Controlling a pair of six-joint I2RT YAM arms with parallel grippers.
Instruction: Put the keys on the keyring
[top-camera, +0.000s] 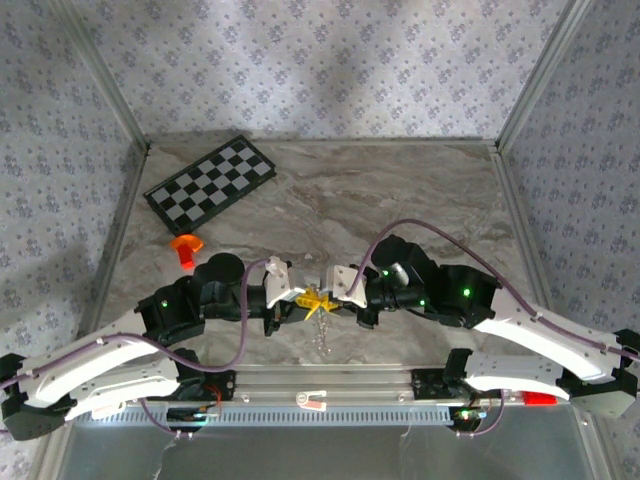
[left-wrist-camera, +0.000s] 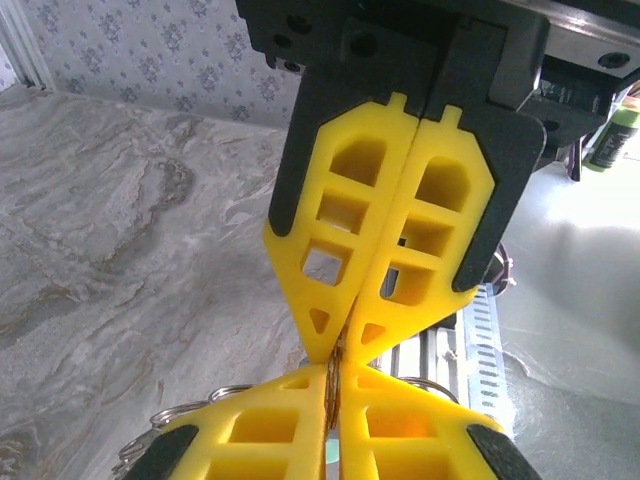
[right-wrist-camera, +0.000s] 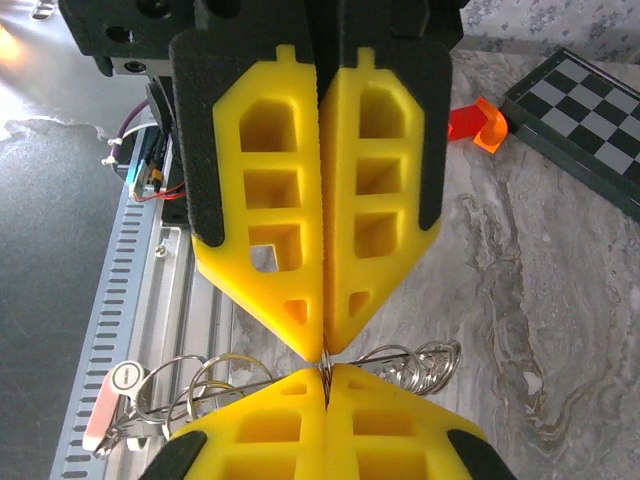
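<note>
- Currently both arms meet tip-to-tip over the table (top-camera: 420, 200), toward 6 o'clock in the top view, just ahead of the near rail (top-camera: 330, 383).
- L gripper (top-camera: 307, 300): jaws nearly closed, small gap, w/ thin metal wire nipped at the very tips. The wire reads as part of the keyring (right-wrist-camera: 400, 365).
- R gripper (top-camera: 325, 299): jaws closed tight, pinching the same wire from the opp. side. The two sets of tips are nearly touching.
- Keyring location: carried btwn the two pinches and apparently clear of the table. In the R wrist view its loops fan out at 3 and 9 o'clock of the pinch. In the top view a short string of metal rings hangs toward 6 o'clock.
- Whether a key blade also sits in the pinch: too small to tell.
- Bystanders: orange piece (top-camera: 186, 248) at approx. 10 o'clock of the grippers, checkerboard (top-camera: 210, 185) at 11 o'clock. Both are well apart from the work.
- Step in hand (judgement): ring secured from both sides, prep for parting the coil. Threading not yet done.
- Next move calls for one side to hold firm while the other regrips, the coil end opened enough for the key hole, and small aligned motion.
- Risk: wire slips from the tips and the ring drops.
</note>
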